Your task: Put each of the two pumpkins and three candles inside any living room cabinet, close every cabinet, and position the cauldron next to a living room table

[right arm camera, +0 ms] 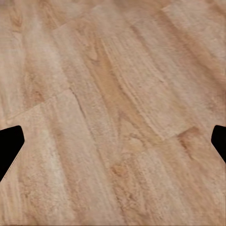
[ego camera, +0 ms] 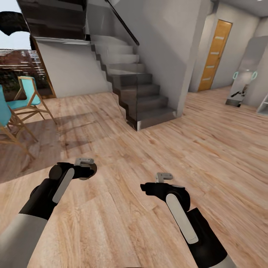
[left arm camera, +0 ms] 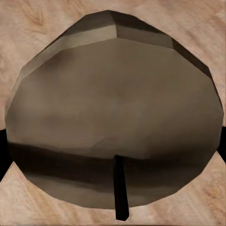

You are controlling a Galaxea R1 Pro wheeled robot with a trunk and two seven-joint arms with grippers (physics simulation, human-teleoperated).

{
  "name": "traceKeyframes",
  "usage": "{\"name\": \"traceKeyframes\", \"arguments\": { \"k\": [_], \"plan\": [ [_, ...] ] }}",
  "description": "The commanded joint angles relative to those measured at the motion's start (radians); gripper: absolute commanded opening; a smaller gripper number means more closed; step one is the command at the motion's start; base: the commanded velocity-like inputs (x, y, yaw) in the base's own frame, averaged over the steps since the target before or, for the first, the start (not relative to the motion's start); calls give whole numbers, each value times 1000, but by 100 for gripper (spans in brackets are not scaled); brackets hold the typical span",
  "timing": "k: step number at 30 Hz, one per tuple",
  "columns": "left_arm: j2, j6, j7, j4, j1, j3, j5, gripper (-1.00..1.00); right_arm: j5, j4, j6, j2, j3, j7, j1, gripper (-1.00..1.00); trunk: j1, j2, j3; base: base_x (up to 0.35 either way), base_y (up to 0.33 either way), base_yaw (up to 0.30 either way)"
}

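Wood floor (ego camera: 123, 156), stairs (ego camera: 137, 93), left fingers (left arm camera: 120, 200) holding candle (left arm camera: 113, 113), right fingers (right arm camera: 9, 146) spread, empty.

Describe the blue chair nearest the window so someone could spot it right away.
Start at the grey staircase and look across the wooden floor toward the big window. The turquoise chair stands there on slanted pale wooden legs; its neighbour is cut off by the picture's edge.

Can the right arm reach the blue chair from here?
Probably not. The chair stands far off to the left, past the left gripper with its candle, and the right gripper hangs over the floor.
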Motion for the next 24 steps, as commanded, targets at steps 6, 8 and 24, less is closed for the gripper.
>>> {"name": "traceKeyframes", "arguments": {
  "k": [6,8,24],
  "plan": [
    [1,3,10,-1,-1,-2,7,-100,-9,-1,2,0,1,-10,-1,100,0,0,-3,0,184,280],
    [0,3,10,0,-1,-2,7,-100,-9,-1,2,0,1,-10,-1,100,0,0,-4,0,207,279],
    [1,3,10,-1,-1,-2,7,-100,-10,-1,2,0,1,-10,-1,100,0,0,-10,0,192,280]
  ]
}}
